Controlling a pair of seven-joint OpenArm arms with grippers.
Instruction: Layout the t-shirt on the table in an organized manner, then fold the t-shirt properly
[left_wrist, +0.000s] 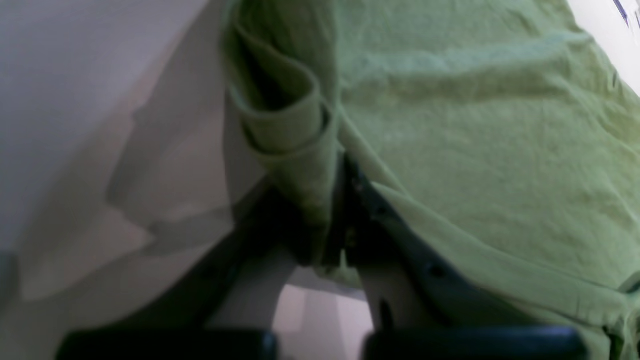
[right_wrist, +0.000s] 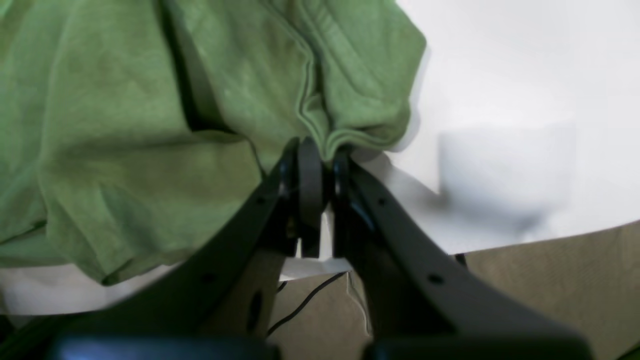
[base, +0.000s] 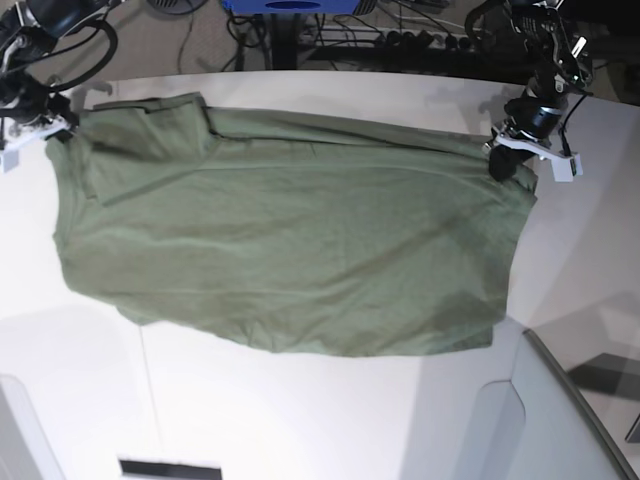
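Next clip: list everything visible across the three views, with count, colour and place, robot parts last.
olive-green cotton t-shirt: one, green, spread wide across the tabletop, its two far corners pinched.
smooth white table: one, white, under the shirt.
grey translucent panel: one, grey, near right corner in the base view.
tangle of dark cables: several, black, on the floor beyond the table.
left gripper: one, black, shut on the t-shirt's hem.
right gripper: one, black, shut on a bunched shirt edge.

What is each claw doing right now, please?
Left claw: closed on the t-shirt, pinching its edge.
Right claw: closed on a bunched edge of the t-shirt.
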